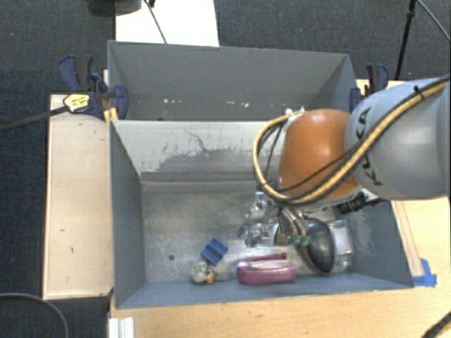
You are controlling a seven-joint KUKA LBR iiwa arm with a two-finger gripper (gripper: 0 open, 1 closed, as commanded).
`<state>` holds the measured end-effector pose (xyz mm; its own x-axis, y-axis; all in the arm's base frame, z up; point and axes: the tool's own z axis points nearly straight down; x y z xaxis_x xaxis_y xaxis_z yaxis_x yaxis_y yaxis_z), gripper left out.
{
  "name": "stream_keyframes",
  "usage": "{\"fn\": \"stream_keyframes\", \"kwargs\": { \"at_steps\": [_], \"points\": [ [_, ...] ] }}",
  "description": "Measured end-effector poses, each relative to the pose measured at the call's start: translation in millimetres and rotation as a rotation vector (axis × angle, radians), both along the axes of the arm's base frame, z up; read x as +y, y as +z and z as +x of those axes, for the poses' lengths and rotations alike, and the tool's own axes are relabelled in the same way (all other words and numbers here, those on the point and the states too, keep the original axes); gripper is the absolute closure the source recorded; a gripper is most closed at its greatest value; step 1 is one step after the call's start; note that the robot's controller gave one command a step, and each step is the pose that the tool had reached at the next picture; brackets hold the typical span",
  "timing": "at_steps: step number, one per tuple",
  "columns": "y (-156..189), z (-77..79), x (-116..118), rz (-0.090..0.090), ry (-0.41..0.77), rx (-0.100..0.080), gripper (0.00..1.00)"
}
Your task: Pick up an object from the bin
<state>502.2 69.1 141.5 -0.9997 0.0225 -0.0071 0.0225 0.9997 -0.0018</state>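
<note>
My gripper (262, 222) hangs low over the bin floor, right of the middle and just under the arm's orange cover. A purple oblong thing with a pink stripe (266, 271) lies directly in front of it by the near wall. A small blue block (213, 251) rests to the gripper's left. Beside the block, nearer the front wall, sits a small speckled ball (203, 274). To the gripper's right lies a dark glossy oval thing (318, 248), partly under the arm.
A clear plastic piece (342, 243) lies at the right of the dark oval thing, near the bin's right wall. The arm and its orange cover hide the right rear floor. The far left of the floor is bare metal.
</note>
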Motion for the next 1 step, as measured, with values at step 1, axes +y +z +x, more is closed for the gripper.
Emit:
{"fn": "stream_keyframes", "kwargs": {
  "at_steps": [1],
  "points": [
    [99.2,4.5,7.8,0.003,0.031,-0.004,1.0]
  ]
}}
